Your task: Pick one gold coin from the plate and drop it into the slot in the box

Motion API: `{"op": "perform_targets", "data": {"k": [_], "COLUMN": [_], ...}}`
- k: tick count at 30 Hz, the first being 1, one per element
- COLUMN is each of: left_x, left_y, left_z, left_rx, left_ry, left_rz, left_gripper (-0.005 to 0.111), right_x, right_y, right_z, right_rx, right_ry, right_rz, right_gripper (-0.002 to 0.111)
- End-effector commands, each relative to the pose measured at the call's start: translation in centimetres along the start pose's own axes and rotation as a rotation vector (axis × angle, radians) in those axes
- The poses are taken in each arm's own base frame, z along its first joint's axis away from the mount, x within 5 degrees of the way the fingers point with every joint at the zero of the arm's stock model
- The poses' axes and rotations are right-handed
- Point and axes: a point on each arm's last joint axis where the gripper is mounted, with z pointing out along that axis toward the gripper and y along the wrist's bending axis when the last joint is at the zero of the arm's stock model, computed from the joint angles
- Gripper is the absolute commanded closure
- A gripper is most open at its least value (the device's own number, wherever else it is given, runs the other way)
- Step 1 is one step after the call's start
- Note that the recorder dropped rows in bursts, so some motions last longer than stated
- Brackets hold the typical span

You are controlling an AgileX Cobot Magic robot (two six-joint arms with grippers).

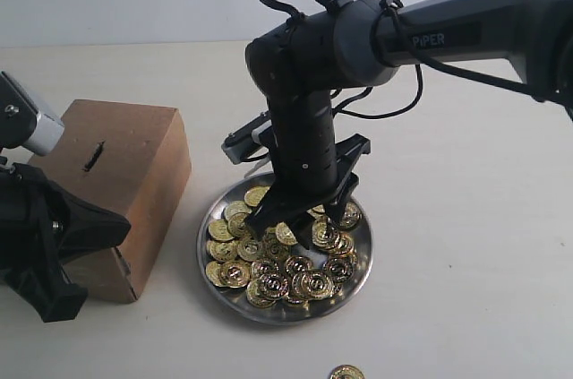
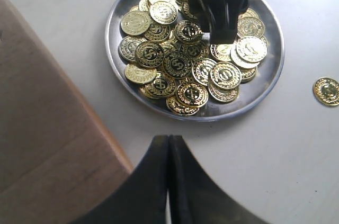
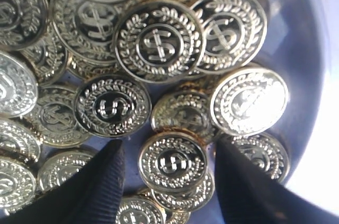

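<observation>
The round silver plate (image 1: 363,258) holds several gold coins (image 1: 269,285) and lies just right of the brown cardboard box (image 1: 134,182), whose dark slot (image 1: 93,158) is cut in its top face. My right gripper (image 1: 300,227) reaches straight down into the pile and stands open. In the right wrist view its fingers (image 3: 98,181) straddle one gold coin (image 3: 172,161) with a gap on each side. My left gripper (image 2: 169,142) is shut and empty, raised at the front left beside the box (image 2: 42,128), short of the plate (image 2: 270,75).
One stray gold coin (image 1: 346,373) lies on the pale table near the front edge, also seen in the left wrist view (image 2: 327,90). The right arm (image 1: 466,34) slants in from the upper right above the plate.
</observation>
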Motion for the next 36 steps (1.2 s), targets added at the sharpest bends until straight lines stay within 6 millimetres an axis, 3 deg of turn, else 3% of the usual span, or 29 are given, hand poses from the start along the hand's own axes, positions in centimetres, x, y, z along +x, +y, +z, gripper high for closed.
{"op": "perform_targets", "data": {"k": [1,14,36], "left_x": [-0.1,-0.1,-0.1], "left_y": [-0.1,-0.1,-0.1], "left_z": [0.1,0.1,0.1], "left_rx": [0.01,0.014,0.014], "left_ry": [0.0,0.001,0.001], "left_rz": [0.0,0.0,0.0], "left_gripper": [0.107,0.107,0.107], "right_x": [0.0,-0.1,0.0], "right_y": [-0.2,-0.2,-0.5], "right_z": [-0.2,1.1,1.0], "right_rx": [0.005,0.021,0.045], "right_ry": [-0.015,0.021,0.032], "right_rz": [-0.005,-0.012,-0.023], "right_gripper": [0.058,0.058,0.058]}}
